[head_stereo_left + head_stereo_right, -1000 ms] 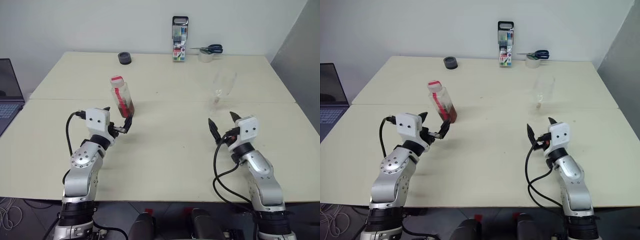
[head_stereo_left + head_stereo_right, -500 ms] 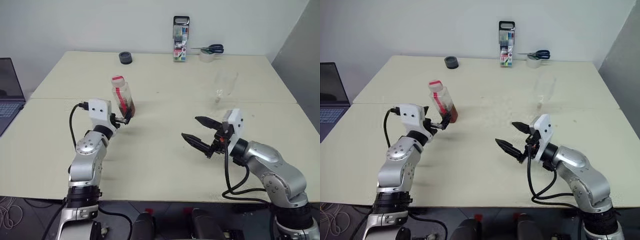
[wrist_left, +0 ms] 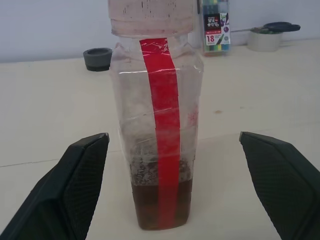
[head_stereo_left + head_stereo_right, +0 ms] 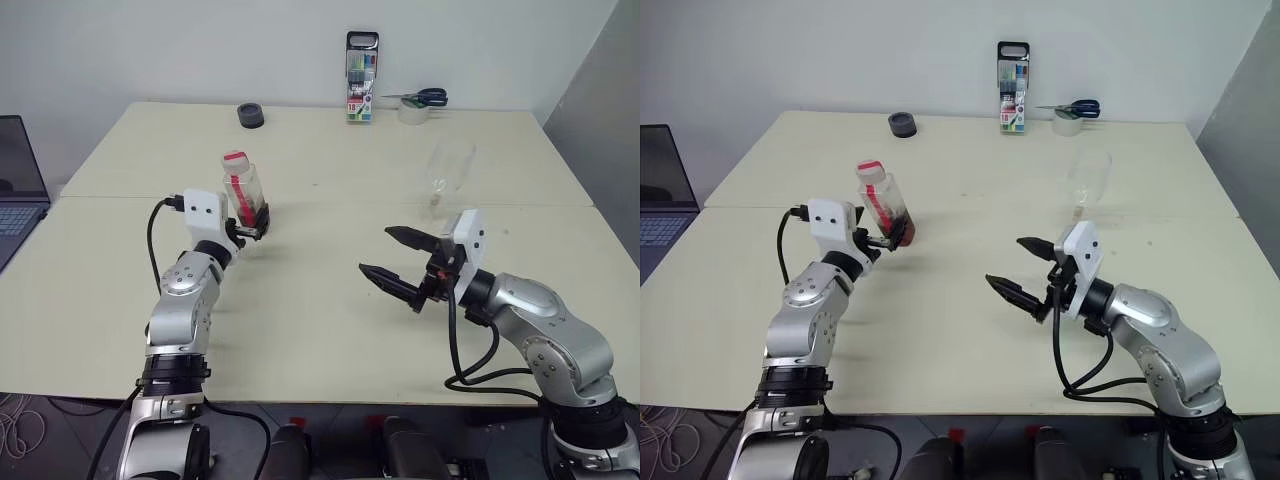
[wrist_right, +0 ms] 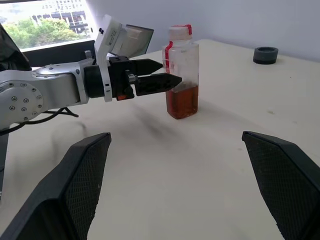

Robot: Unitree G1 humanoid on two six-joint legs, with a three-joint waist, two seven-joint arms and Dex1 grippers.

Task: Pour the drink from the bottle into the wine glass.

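The pour has not begun. The bottle (image 4: pixel 244 193) stands upright and capped on the left part of the table (image 4: pixel 330 300), with the amber drink (image 3: pixel 161 202) filling only its lowest part. The wine glass (image 4: pixel 442 178) stands empty, well apart on the right and a little farther back. What is left, judging from this, is nearly everything: closing on the bottle, taking off the cap, carrying it to the glass and tipping it.

The left gripper (image 4: pixel 250 228) is level at the bottle's lower half with its jaws wide apart, one to each side of the bottle; no contact is visible. The right gripper (image 4: pixel 398 258) hangs over the bare middle of the table, turned towards the left side, jaws also spread wide and holding nothing.

The head views give the whole layout: bottle and glass far from each other, and along the far edge a black tape roll (image 4: pixel 250 116), a pack of markers (image 4: pixel 360 77), scissors (image 4: pixel 420 97) and a roll of tape (image 4: pixel 410 111).

The left wrist view adds how the bottle sits centred between the fingers (image 3: pixel 75 185), and how low the drink level is behind the red label strip. The right wrist view gives a side look at the left gripper's tips beside the bottle.
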